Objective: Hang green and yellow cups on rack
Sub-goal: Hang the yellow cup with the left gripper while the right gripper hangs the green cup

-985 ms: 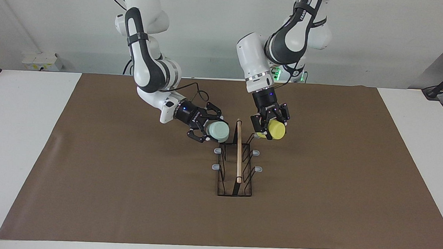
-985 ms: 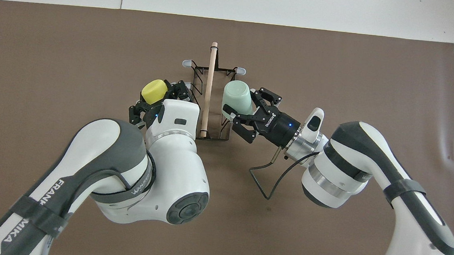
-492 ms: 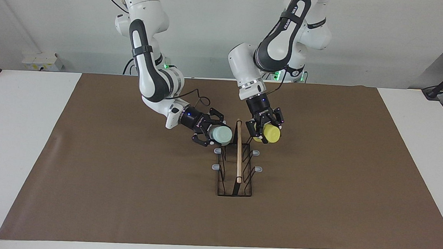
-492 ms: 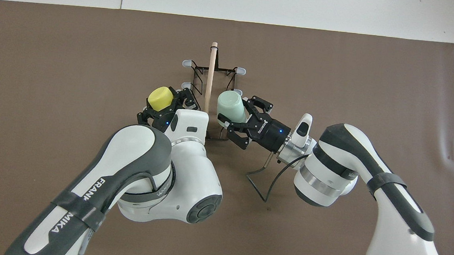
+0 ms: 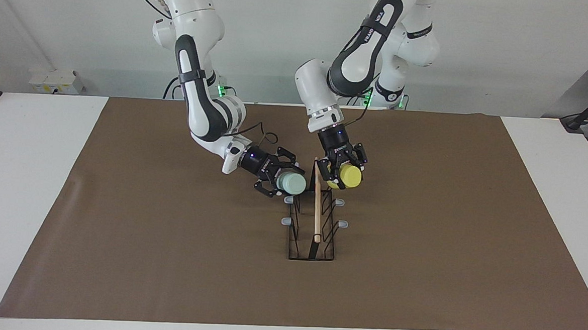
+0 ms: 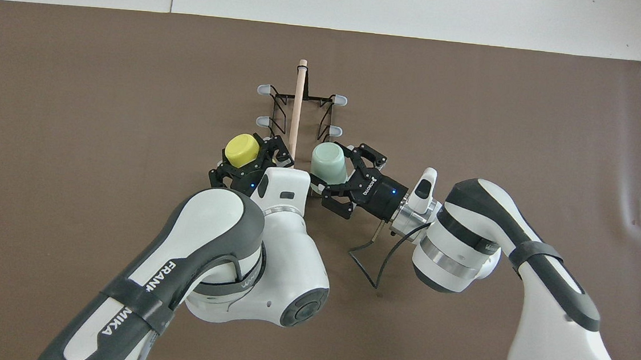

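The black wire rack (image 5: 312, 236) (image 6: 298, 104) with its wooden rod stands mid-mat. My right gripper (image 5: 284, 177) (image 6: 334, 168) is opening on the green cup (image 5: 293, 184) (image 6: 329, 162), tilted on its side at the rack's end nearest the robots, on the right arm's side of the rod. My left gripper (image 5: 343, 173) (image 6: 246, 160) is shut on the yellow cup (image 5: 350, 176) (image 6: 241, 150), level with it on the rod's left-arm side. The prongs under both cups are hidden.
Two grey-tipped prongs on each side (image 5: 288, 200) (image 5: 342, 224) stick out bare, farther from the robots than the cups. A brown mat (image 5: 168, 259) covers the table. A black cable (image 6: 374, 258) loops off the right wrist.
Both arms have brought their cups down and inward toward the rod, to the rack's end nearest the robots. The yellow cup stays in its gripper; the right gripper has begun to open on the green cup.
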Tool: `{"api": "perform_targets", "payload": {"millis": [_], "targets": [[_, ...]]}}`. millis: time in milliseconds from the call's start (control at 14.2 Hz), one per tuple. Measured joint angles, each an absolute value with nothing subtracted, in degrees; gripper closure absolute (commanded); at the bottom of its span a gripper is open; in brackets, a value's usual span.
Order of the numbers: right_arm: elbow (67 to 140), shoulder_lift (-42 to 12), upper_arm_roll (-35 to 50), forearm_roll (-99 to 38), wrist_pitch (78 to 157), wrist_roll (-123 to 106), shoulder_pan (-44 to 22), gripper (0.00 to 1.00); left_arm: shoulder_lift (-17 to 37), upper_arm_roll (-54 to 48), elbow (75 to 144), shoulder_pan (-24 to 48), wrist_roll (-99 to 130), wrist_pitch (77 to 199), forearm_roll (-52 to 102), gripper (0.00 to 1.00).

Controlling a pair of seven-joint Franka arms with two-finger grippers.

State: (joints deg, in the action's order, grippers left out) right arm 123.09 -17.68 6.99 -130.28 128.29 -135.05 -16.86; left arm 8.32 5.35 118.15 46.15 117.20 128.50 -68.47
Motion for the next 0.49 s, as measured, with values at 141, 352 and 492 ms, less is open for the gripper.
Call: {"api": "perform_targets", "payload": {"millis": [141, 352, 492], "targets": [[123.03, -17.62, 6.98, -130.28, 128.29, -135.39, -16.84, 0.00, 8.32, 5.29, 118.13, 46.46, 117.22, 128.50, -67.31, 0.00], [122.98, -16.88, 6.86, -130.28, 128.35, -135.67, -16.67, 0.00, 8.27, 5.40, 117.97, 46.46, 117.22, 128.50, -67.15, 0.00], [122.97, -15.34, 6.82, -130.28, 129.81, -135.69, -16.30, 0.00, 8.03, 5.56, 117.72, 46.42, 116.78, 128.50, -67.14, 0.00]]}}
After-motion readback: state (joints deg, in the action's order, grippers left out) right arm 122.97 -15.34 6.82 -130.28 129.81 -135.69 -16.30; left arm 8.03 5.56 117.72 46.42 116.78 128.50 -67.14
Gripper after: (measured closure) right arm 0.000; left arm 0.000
